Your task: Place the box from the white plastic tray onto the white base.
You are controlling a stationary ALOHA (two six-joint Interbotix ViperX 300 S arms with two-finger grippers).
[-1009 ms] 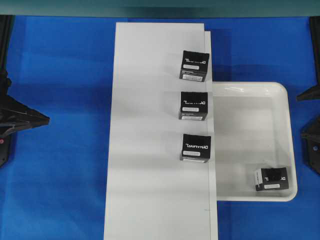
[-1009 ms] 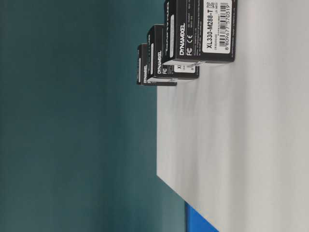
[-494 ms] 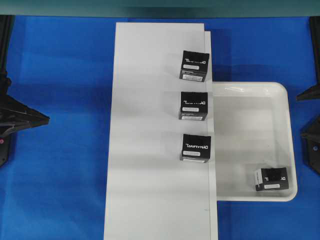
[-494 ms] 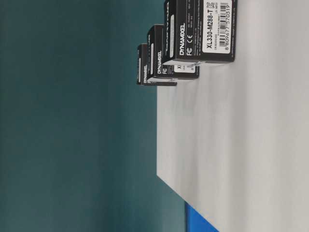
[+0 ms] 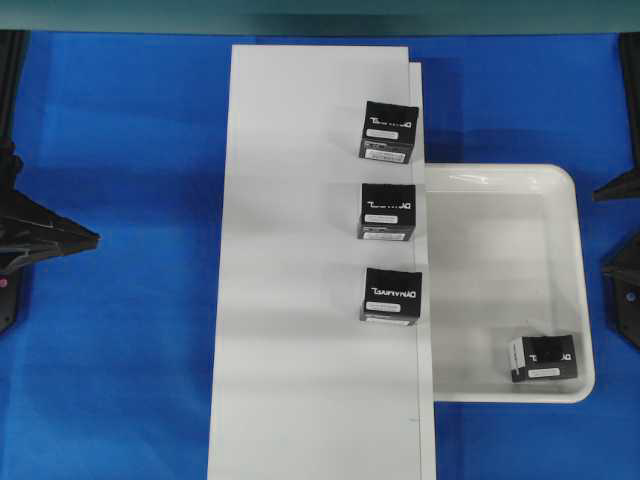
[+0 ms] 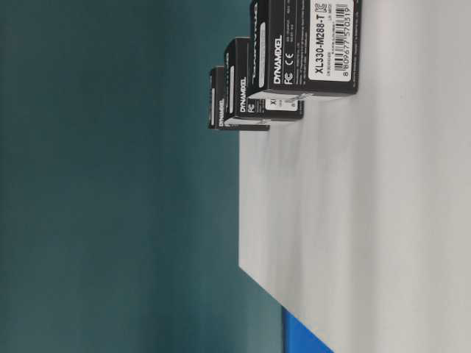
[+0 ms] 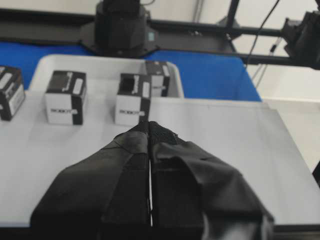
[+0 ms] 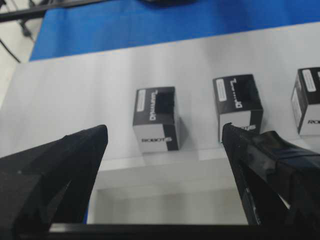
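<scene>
We are seeing the box (image 5: 543,358) lying in the lower right corner of the white plastic tray (image 5: 500,290), close against its rim. The tray's left edge is touching the white base (image 5: 300,300), where three boxes are lining the right edge. Bare board is spreading left of them. The left gripper (image 7: 150,125) is sitting pinched together; the right gripper (image 8: 165,137) is standing wide.

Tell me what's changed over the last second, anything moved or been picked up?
Nothing visibly changed. Three boxes stay in a row on the white base, the fourth box still lies in a corner of the white plastic tray, the left tool stays shut and the right tool stays open, holding nothing.
</scene>
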